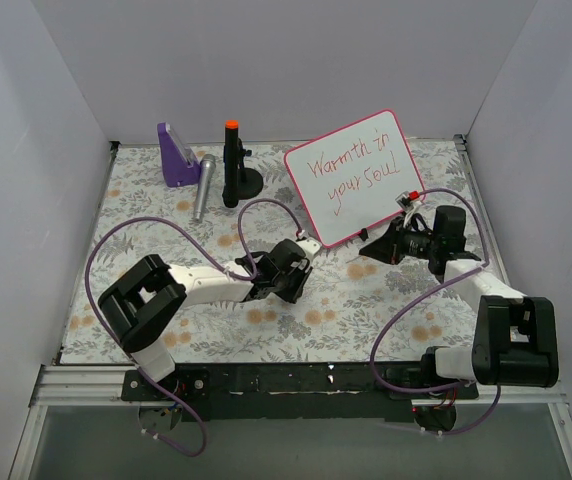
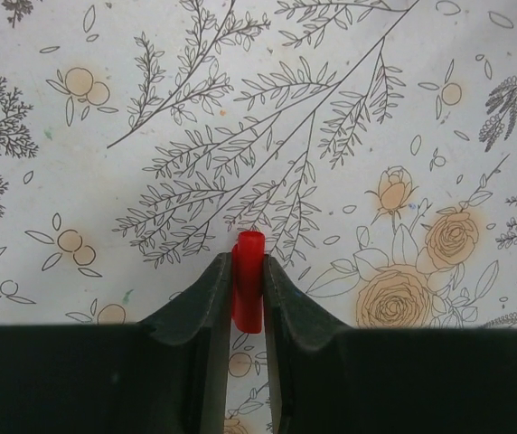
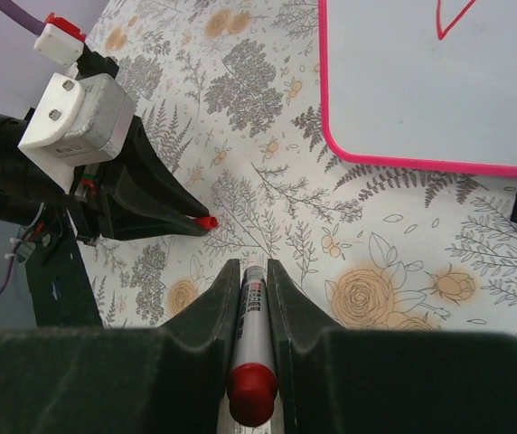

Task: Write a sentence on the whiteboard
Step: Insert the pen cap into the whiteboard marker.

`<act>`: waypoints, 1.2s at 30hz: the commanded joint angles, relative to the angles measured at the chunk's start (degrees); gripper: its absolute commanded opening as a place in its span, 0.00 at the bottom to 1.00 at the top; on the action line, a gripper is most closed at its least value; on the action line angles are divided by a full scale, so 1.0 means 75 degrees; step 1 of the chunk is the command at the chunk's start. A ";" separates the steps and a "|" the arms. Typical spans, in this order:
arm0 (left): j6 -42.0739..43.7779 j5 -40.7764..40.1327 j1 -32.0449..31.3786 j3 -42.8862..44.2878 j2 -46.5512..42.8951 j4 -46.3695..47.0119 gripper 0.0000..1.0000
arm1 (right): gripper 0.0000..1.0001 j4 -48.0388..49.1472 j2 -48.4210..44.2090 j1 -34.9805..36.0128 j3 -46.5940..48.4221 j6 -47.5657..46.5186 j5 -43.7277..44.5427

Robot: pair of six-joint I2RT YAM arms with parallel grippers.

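1. Black fingers of the right gripper [image 3: 251,264] are clamped on a white-barrelled marker [image 3: 251,334] with a red end.
2. The left gripper [image 2: 248,258] pinches a small red plastic cap [image 2: 248,291] between its jaws.
3. The rounded, glossy white whiteboard [image 1: 361,212] with a thin pink-red frame sits askew right of centre, just beyond both grippers. It carries the red handwritten sentence [image 1: 356,172] ("Warmth in your soul", in two lines).
4. At the back, just left of centre, a black round-based stand [image 1: 234,172] holds an upright orange-tipped stick. Beside it are a silver cylinder [image 1: 203,187] and a purple wedge-shaped block [image 1: 176,155].
5. A floral-print cloth [image 1: 216,320] covers the table; plain pale walls [image 1: 266,60] enclose it.
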 commanded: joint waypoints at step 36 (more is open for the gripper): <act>0.1053 0.0543 -0.0496 0.0033 -0.0479 0.0554 0.07 | 0.01 0.2143 0.2562 0.1583 -0.0107 0.2637 -0.0754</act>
